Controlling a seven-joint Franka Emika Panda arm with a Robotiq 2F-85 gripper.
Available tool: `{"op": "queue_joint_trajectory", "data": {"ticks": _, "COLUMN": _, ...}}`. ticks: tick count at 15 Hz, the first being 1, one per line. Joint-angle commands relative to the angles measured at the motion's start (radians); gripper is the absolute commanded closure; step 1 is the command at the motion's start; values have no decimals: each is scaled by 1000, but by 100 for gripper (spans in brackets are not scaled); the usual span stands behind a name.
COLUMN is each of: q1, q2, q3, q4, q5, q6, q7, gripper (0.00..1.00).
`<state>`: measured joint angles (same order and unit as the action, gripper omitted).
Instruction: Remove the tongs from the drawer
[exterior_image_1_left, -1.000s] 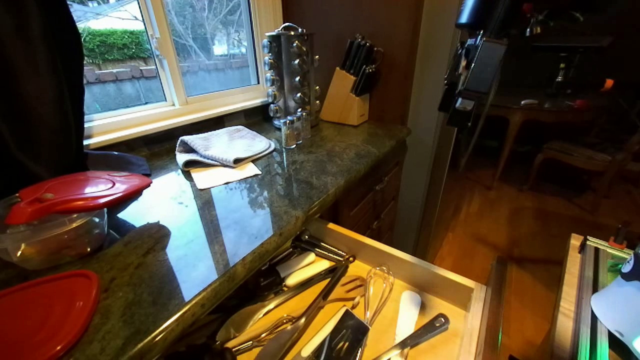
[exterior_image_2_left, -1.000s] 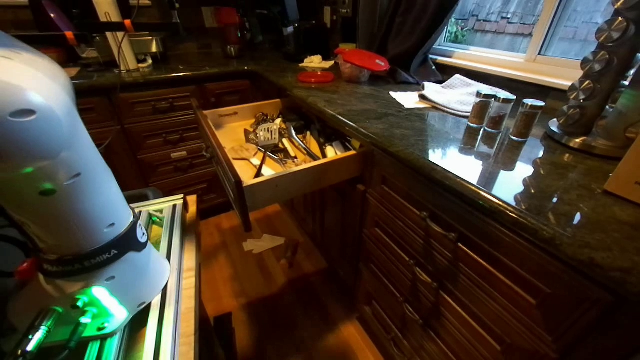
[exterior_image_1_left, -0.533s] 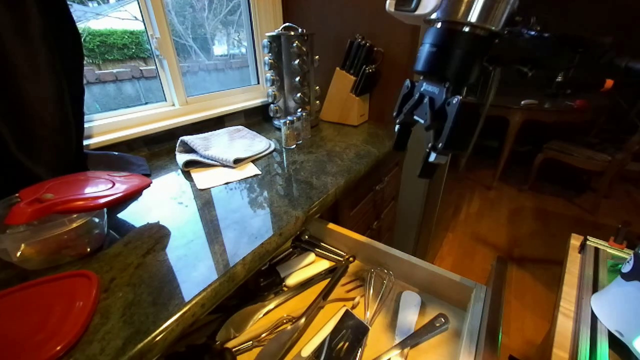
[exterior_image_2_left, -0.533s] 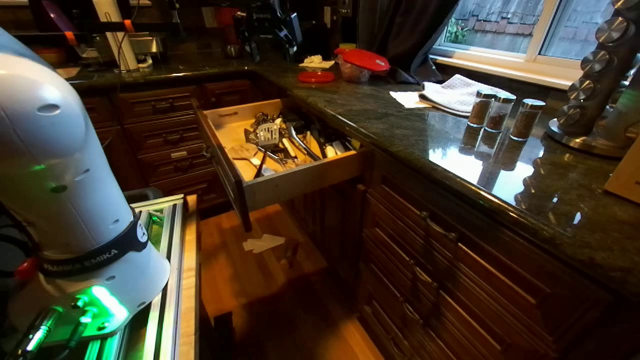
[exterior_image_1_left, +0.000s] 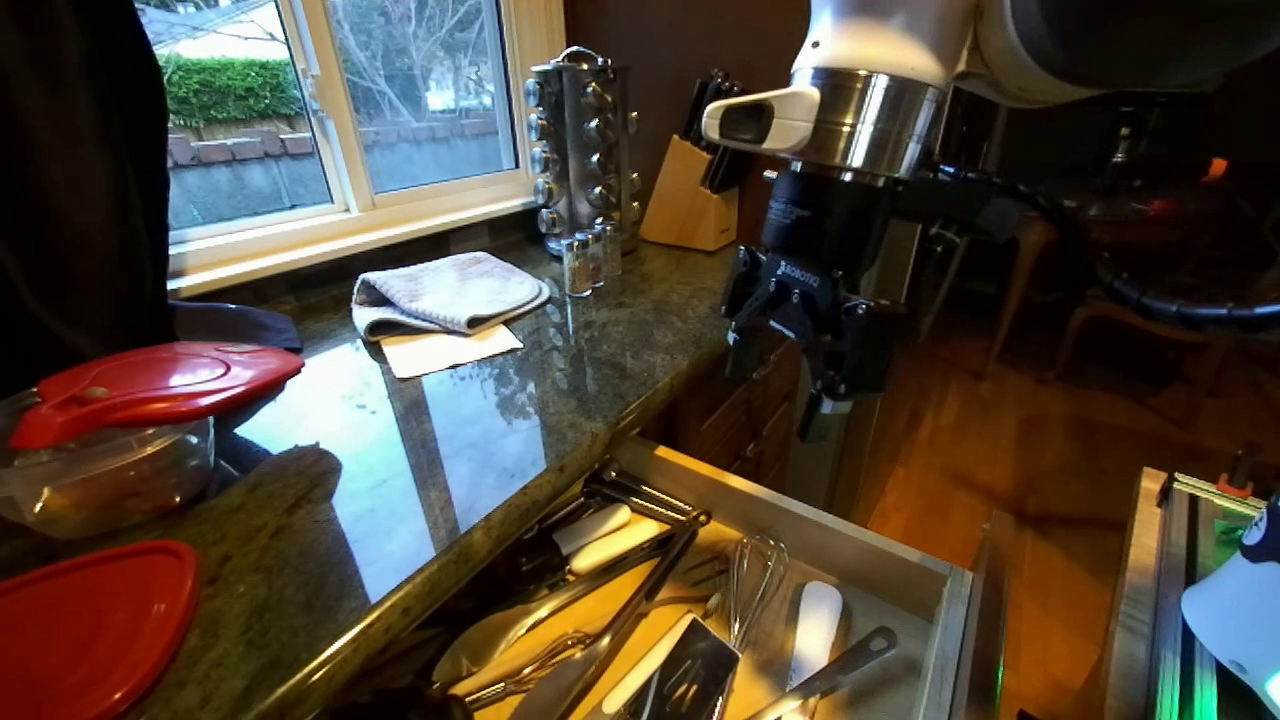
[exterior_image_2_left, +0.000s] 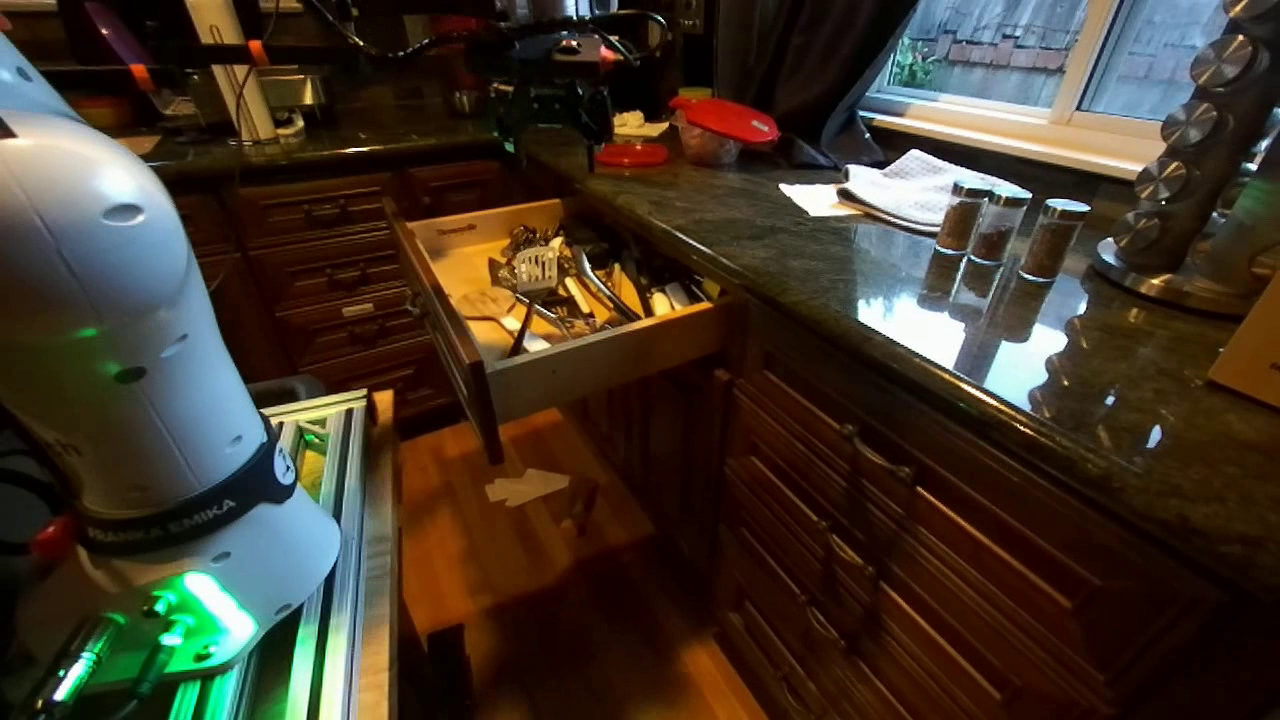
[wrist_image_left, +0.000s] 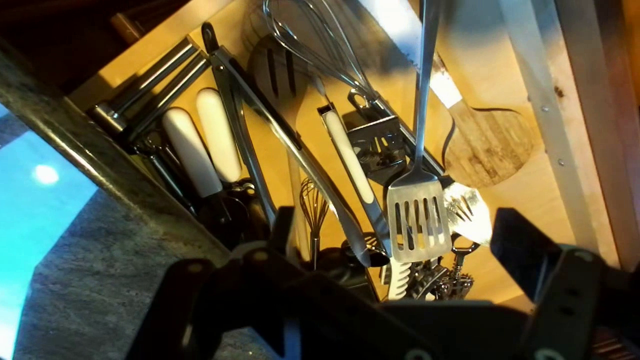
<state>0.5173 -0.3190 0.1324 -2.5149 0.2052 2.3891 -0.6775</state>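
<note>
The open wooden drawer (exterior_image_1_left: 800, 508) holds many utensils; it also shows in an exterior view (exterior_image_2_left: 610, 358) and in the wrist view (wrist_image_left: 570, 120). The metal tongs (wrist_image_left: 320, 181) lie among them with dark handles and scalloped tips, their two arms spread and hinge end at upper left. The tongs also show in both exterior views (exterior_image_1_left: 640, 605) (exterior_image_2_left: 605, 287). My gripper (exterior_image_1_left: 776, 395) is open and empty, pointing down, high above the drawer's far end. In the wrist view its fingers (wrist_image_left: 395, 220) frame the lower part of the drawer, with the tongs below and toward the left finger.
A slotted spatula (wrist_image_left: 419, 215), a whisk (wrist_image_left: 320, 45) and white-handled tools (wrist_image_left: 217, 135) lie close to the tongs. The granite counter edge (wrist_image_left: 125, 200) overhangs the drawer's back. Spice jars (exterior_image_1_left: 578, 265), a knife block (exterior_image_1_left: 690, 195) and a folded towel (exterior_image_1_left: 450, 290) stand on the counter.
My gripper has come down and toward the counter from the upper right in an exterior view, and is now nearer the drawer. The utensils have not moved.
</note>
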Motion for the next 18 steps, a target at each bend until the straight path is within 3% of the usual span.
{"op": "queue_joint_trajectory", "data": {"ticks": 1, "q1": -24, "q2": 1, "q3": 24, "q4": 6, "q5": 10, "q6": -5, "q7": -9, "gripper": 0}}
{"op": "queue_joint_trajectory", "data": {"ticks": 3, "q1": -22, "q2": 1, "q3": 24, "q4": 8, "q5": 11, "q6": -5, "q7": -10, "gripper": 0}}
{"op": "queue_joint_trajectory", "data": {"ticks": 5, "q1": -13, "q2": 60, "q3": 21, "q4": 21, "q5": -1, "q6": 11, "q7": -91, "gripper": 0}}
{"op": "queue_joint_trajectory", "data": {"ticks": 12, "q1": -40, "q2": 227, "q3": 89, "q4": 14, "q5": -11, "q6": 180, "q7": -161, "gripper": 0}}
{"op": "queue_joint_trajectory", "data": {"ticks": 18, "q1": -103, "q2": 344, "q3": 148, "q4": 6, "q5": -225, "q6": 327, "q7": -79, "gripper": 0}}
